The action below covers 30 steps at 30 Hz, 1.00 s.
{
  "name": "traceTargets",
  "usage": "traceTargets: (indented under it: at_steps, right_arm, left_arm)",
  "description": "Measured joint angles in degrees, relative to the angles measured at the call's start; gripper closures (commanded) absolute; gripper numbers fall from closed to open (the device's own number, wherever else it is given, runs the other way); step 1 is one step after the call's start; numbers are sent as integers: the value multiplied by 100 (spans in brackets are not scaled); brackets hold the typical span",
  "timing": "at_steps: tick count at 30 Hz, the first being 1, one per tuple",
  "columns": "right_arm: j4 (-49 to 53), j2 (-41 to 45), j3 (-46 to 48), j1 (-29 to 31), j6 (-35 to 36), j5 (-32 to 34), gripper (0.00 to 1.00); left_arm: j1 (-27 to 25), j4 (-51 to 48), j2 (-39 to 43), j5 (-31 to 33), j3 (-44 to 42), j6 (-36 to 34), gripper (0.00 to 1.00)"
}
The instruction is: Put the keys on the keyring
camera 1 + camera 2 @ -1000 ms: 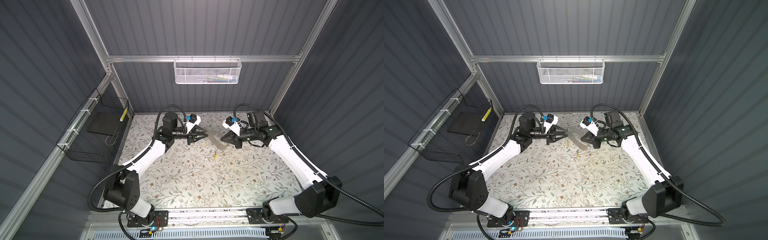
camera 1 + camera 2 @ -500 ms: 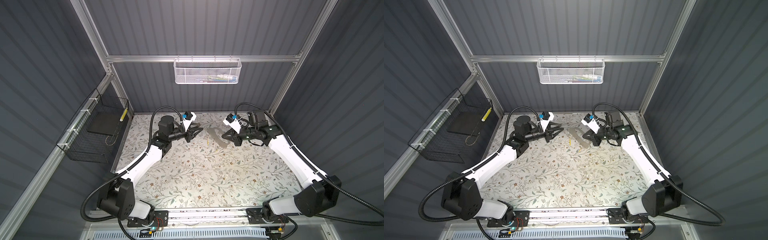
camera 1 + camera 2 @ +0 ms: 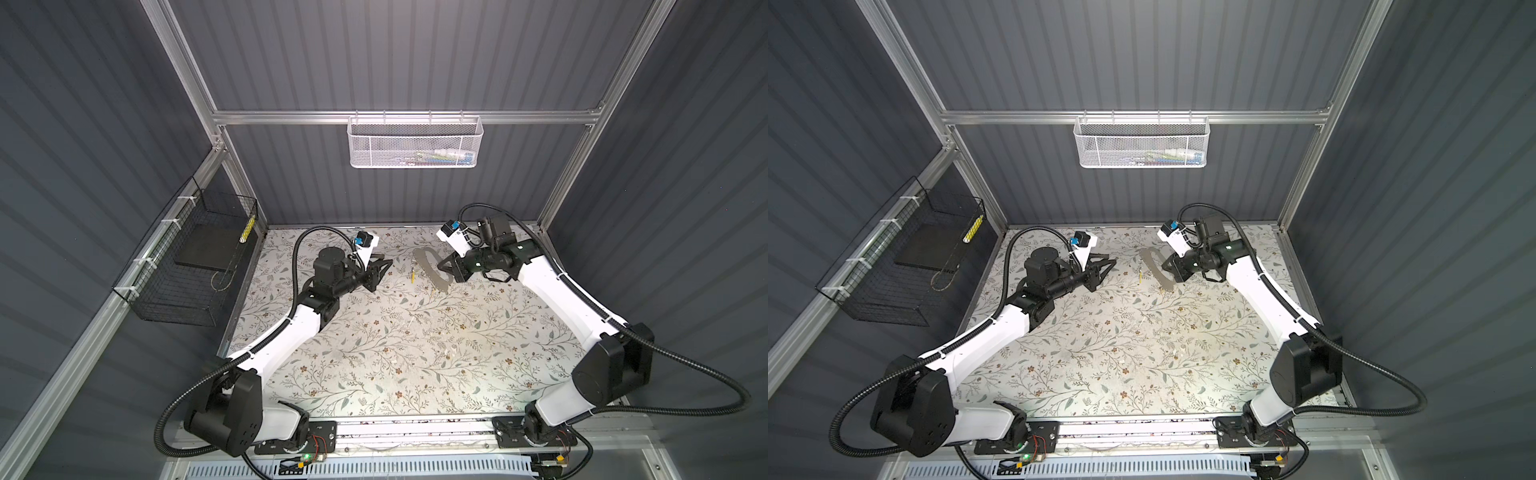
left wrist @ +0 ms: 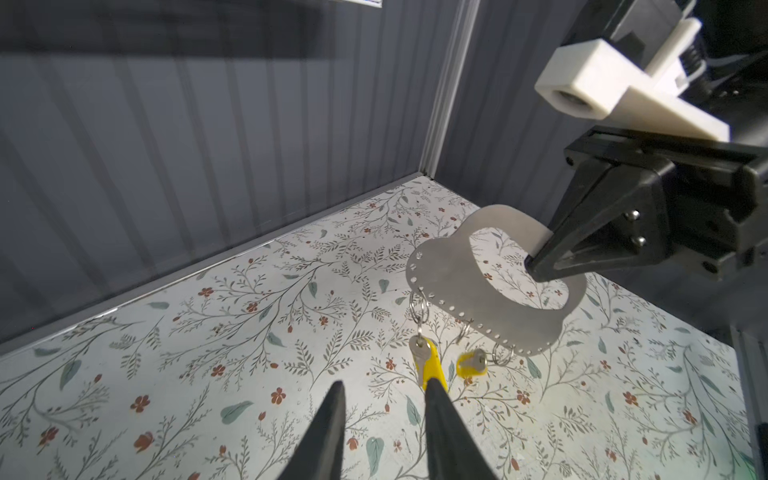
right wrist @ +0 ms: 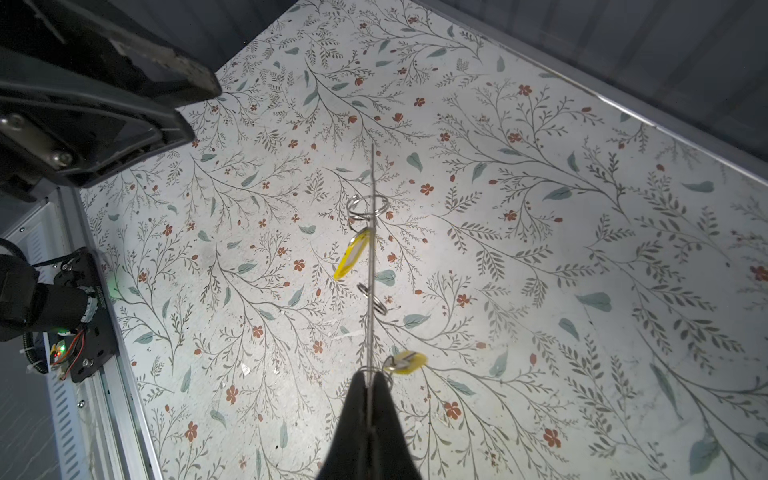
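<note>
The keyring [image 4: 449, 278], a flat grey loop, hangs above the floral table. My right gripper [image 5: 370, 376] is shut on its rim and shows as black fingers [image 4: 552, 257] in the left wrist view. In both top views the keyring [image 3: 430, 272] [image 3: 1156, 270] sits just left of the right gripper [image 3: 445, 272] [image 3: 1168, 270]. Two yellow keys [image 4: 430, 368] [image 4: 471, 365] dangle from small metal rings along its lower edge; they also show in the right wrist view [image 5: 352, 255] [image 5: 406, 359]. My left gripper [image 4: 384, 388] [image 3: 381, 272] [image 3: 1106, 272] is open and empty, left of the keys.
A white mesh basket [image 3: 413, 143] hangs on the back wall. A black wire basket [image 3: 195, 266] is fixed to the left wall. The floral table [image 3: 395, 353] spreads between the two arm bases, with walls close behind the grippers.
My left gripper has drawn back to the left, away from the keyring, and its jaws have opened slightly. The right gripper has shifted a little toward the back, still holding the keyring.
</note>
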<state>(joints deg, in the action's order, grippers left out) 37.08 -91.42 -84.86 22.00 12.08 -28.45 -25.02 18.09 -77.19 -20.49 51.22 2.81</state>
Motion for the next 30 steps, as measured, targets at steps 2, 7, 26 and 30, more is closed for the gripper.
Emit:
traceTargets:
  at_steps: [2, 7, 26, 30]
  right_arm:
    - [28, -122, -98, 87, -140, 111, 100]
    - [111, -494, -463, 262, -516, 323, 100]
    - [-691, -1493, -977, 501, -2269, 402, 100]
    - [-1165, -1762, -977, 501, -2778, 319, 100]
  left_arm:
    - [0, 105, 42, 153, -111, 122, 67]
    - [0, 236, 59, 525, -345, 385, 67]
    - [0, 219, 535, 1056, -817, 608, 66]
    - [0, 76, 634, 1147, -876, 599, 65]
